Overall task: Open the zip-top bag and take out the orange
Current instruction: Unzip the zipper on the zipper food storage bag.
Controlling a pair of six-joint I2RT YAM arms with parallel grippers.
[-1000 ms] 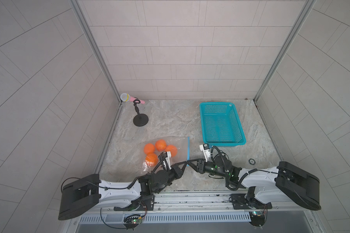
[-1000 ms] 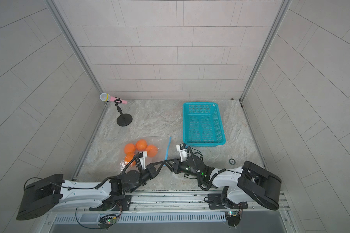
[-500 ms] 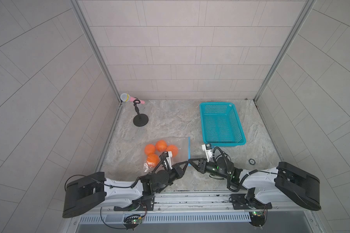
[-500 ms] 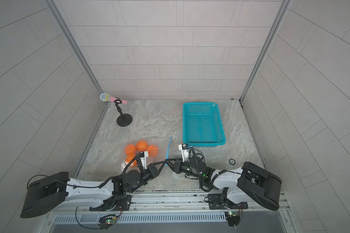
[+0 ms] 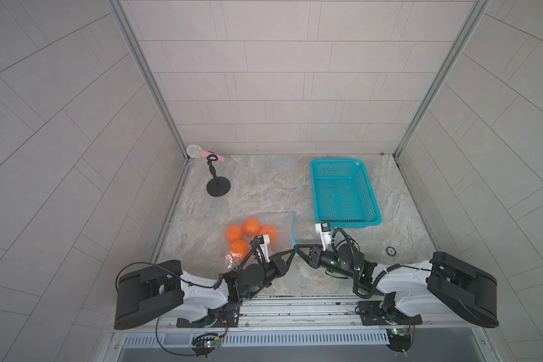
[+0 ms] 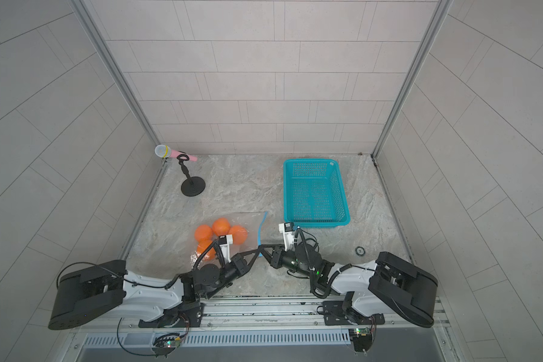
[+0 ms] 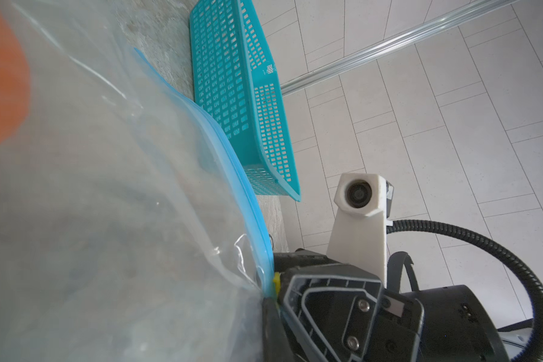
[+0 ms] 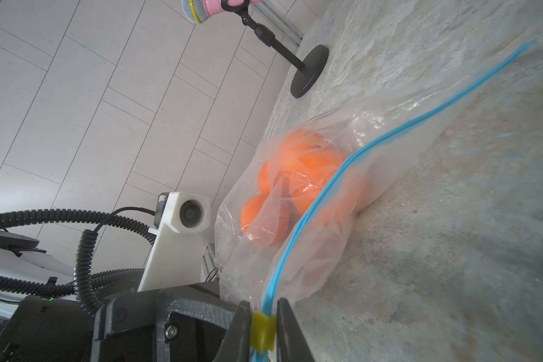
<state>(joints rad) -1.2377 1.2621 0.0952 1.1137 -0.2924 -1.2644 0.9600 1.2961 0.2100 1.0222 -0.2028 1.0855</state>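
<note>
Jaws of the right gripper (image 8: 263,308) stand close on either side of the yellow slider tab (image 8: 264,333), pinching it at the near end of the light-blue zip strip (image 8: 295,227). Tip to tip against it, the left gripper (image 5: 290,252) is pressed together and seems to hold the film of the zip-top bag (image 5: 279,221) just beside that tab, though the pinch itself is mostly hidden. The bag lies flat on the stone tabletop (image 5: 264,188) near the front edge, beside the teal basket (image 5: 347,223). Its four oranges (image 5: 251,226) are bunched at the end away from the strip, and the zip looks still sealed. To do this step well, the right arm should draw the tab straight along the line of the strip toward its far end, low over the table. Meanwhile the left should keep the corner anchored so the slippery film does not drag or bunch. A pull off that line would likely twist the strip or slip off the small tab. Against a second ago, the two tips, already meeting at the strip then, have shifted slightly to the right together. The bag and oranges have been dragged slightly to the right.
</note>
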